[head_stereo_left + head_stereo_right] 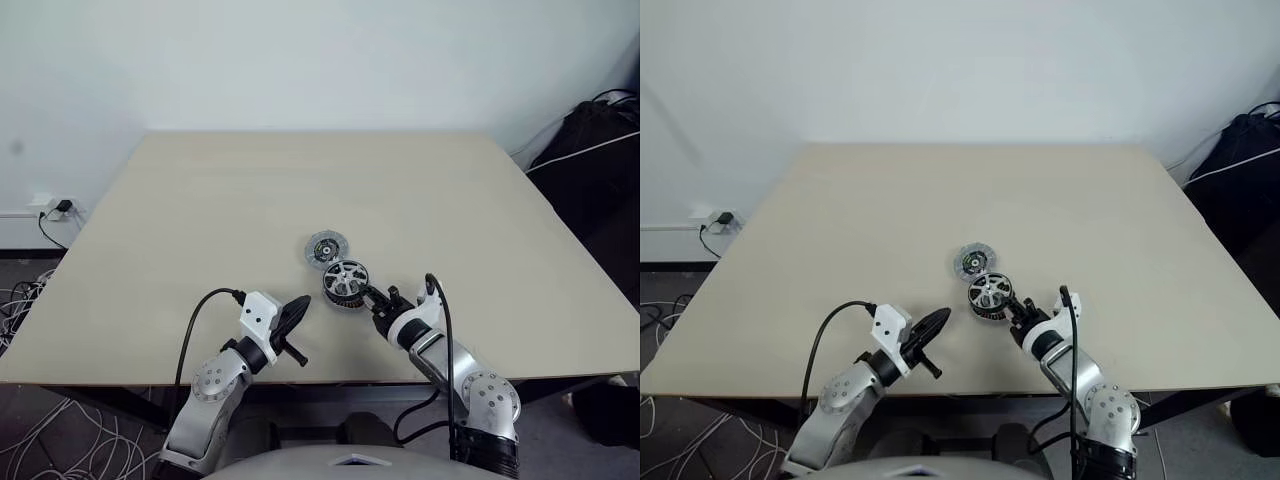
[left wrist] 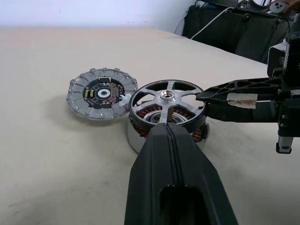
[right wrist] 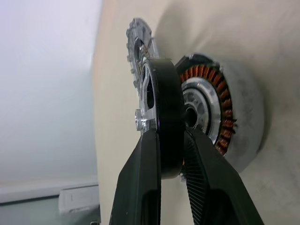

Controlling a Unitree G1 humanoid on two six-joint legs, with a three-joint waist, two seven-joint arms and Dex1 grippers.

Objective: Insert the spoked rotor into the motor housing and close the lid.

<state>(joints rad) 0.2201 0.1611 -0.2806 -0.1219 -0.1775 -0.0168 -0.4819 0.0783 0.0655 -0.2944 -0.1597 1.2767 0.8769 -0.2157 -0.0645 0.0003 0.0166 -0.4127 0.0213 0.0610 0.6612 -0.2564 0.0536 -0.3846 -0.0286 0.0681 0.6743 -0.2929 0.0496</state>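
Left jaws shut, right jaws clamped

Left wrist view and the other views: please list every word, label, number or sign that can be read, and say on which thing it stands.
No text can be read in any view.
Tape label on the right gripper: reddish marks, too blurred to read.
Circuit board inside the lid: small parts and possible markings, too small to read.
Spoked rotor and motor housing: no lettering visible.

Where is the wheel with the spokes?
The spoked rotor is pinched in the right gripper, just above the motor housing, beside the lid.
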